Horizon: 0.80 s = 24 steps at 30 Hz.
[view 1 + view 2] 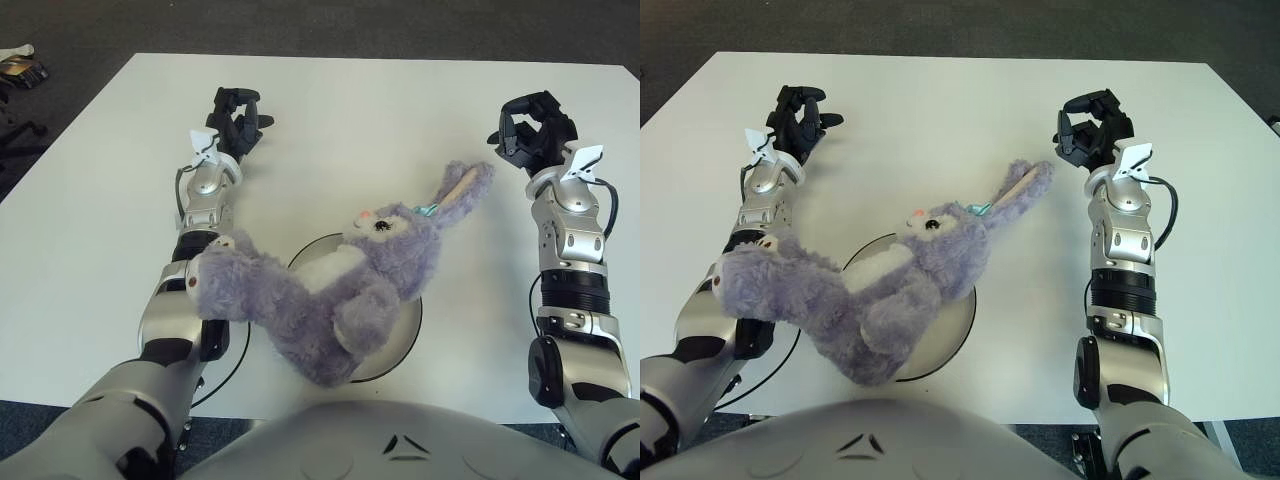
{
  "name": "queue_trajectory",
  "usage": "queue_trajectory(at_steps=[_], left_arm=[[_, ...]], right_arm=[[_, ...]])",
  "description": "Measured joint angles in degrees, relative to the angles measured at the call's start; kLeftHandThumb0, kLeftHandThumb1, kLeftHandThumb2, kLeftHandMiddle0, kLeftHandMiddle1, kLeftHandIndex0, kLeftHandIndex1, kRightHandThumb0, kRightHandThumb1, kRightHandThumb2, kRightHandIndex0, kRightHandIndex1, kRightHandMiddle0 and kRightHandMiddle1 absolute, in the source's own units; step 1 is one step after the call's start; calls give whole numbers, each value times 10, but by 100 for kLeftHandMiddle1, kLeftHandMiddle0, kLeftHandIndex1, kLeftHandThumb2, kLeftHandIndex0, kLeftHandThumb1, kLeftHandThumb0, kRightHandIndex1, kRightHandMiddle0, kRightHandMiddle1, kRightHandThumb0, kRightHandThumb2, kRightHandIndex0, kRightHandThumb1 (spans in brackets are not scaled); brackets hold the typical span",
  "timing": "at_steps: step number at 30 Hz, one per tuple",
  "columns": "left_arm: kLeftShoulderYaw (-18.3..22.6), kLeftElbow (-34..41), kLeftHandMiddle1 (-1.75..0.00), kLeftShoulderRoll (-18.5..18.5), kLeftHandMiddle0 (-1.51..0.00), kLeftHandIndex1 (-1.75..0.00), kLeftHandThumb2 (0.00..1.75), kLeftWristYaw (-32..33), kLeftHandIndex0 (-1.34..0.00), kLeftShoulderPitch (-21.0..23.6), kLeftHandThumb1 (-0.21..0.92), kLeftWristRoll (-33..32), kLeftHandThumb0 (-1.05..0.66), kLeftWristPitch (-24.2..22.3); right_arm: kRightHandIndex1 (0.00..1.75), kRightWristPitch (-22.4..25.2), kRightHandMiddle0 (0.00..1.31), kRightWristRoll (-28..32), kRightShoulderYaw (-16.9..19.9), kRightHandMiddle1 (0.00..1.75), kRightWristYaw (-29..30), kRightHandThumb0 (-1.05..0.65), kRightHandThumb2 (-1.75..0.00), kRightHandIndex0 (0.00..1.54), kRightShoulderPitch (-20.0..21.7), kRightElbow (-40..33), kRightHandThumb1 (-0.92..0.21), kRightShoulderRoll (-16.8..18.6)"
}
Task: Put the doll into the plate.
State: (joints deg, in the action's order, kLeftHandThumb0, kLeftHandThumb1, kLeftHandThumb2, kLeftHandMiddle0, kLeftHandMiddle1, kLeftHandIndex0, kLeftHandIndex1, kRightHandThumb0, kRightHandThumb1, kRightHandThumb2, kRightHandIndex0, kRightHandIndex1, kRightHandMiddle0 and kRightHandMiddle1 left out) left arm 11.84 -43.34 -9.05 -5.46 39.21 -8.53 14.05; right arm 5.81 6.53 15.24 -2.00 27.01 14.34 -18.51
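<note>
The doll (340, 285) is a purple plush rabbit lying on its back across the white plate (410, 335), which has a dark rim. Its head and one long ear (462, 185) point to the far right. Its legs hang over the plate's left edge against my left forearm. My left hand (237, 118) is far left of the doll with its fingers curled and holds nothing. My right hand (530, 130) is above and to the right of the ear tip, apart from it, fingers curled on nothing.
The white table (380, 110) spreads wide around the plate, with dark floor beyond its edges. A small object (20, 68) lies on the floor at the far left. A black cable (228, 362) loops near my left elbow.
</note>
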Motion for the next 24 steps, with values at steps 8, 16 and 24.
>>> queue_trajectory(at_steps=[8,16,24], left_arm=[[0,11,-156,3,-47,-175,80,13,-22,-8,70,1,-12,-6],[-5,21,-153,7,-50,-175,93,33,-26,-16,59,9,-1,-6],[-6,22,-152,10,-53,-175,97,44,-28,-16,55,15,-1,-5]], right_arm=[[157,-4,37,7,7,172,11,-1,-105,51,6,35,-49,12],[156,-68,34,4,5,174,14,-1,-107,54,10,90,-48,24],[156,-113,32,-5,3,175,24,-1,-111,59,20,147,-45,29]])
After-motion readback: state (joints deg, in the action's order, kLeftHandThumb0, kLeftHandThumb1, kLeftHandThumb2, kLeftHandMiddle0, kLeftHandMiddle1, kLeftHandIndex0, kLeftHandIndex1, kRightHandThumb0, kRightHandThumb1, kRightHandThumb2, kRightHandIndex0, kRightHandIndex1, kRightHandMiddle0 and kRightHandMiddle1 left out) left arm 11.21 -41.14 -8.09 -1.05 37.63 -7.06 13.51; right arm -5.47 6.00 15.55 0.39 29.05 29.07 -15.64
